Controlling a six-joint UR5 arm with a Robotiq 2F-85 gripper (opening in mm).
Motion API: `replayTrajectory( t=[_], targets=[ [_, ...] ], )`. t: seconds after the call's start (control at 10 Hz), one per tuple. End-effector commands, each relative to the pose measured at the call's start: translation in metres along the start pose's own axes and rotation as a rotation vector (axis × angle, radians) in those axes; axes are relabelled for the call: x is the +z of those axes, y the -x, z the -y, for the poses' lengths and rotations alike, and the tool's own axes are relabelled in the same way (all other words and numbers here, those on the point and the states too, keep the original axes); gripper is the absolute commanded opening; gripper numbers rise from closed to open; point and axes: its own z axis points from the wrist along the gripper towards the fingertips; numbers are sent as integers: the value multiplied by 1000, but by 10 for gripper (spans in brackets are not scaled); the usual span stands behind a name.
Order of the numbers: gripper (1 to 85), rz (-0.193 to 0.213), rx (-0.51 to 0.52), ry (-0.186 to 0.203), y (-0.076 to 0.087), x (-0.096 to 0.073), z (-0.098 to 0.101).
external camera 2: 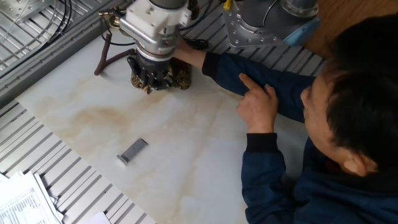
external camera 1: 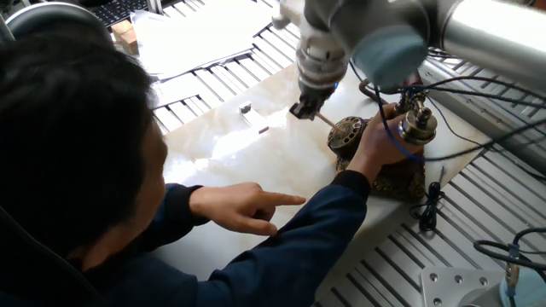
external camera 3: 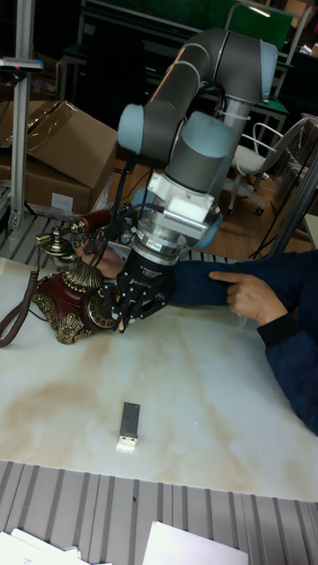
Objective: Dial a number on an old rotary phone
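The old rotary phone [external camera 1: 399, 177] stands at the marble slab's far right edge, dark bronze with a round finger-hole dial [external camera 1: 347, 132] and a brass-capped handset [external camera 1: 420, 126] on its cradle. My gripper [external camera 1: 304, 110] hangs just left of the dial, shut on a thin tan stick [external camera 1: 324, 121] whose tip reaches the dial's rim. In the other fixed view the gripper [external camera 2: 148, 86] covers most of the phone [external camera 2: 181, 78]. The tall fixed view shows the gripper [external camera 3: 120, 321] low against the front of the phone [external camera 3: 60, 309].
A person leans over the table. One hand [external camera 1: 375, 145] grips the phone and the other [external camera 1: 243, 207] points a finger over the slab. A small grey flat piece [external camera 2: 132, 150] lies on the marble [external camera 2: 186, 162]. Cables [external camera 1: 431, 205] and slatted metal surround the slab.
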Motion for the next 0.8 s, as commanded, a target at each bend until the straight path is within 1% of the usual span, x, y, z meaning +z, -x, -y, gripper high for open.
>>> replayTrajectory(
  t=[0.0,0.1,0.2,0.3,0.4,0.6,0.7],
  targets=[
    [20,-8,-73,47,13,-14,18],
    [20,2,-113,56,19,-12,28],
    [20,7,-138,73,24,-8,35],
    [20,12,-134,80,29,-4,42],
    [20,11,-107,96,31,-2,41],
    [20,16,-150,107,36,0,48],
    [20,21,-183,116,41,4,53]
  ],
)
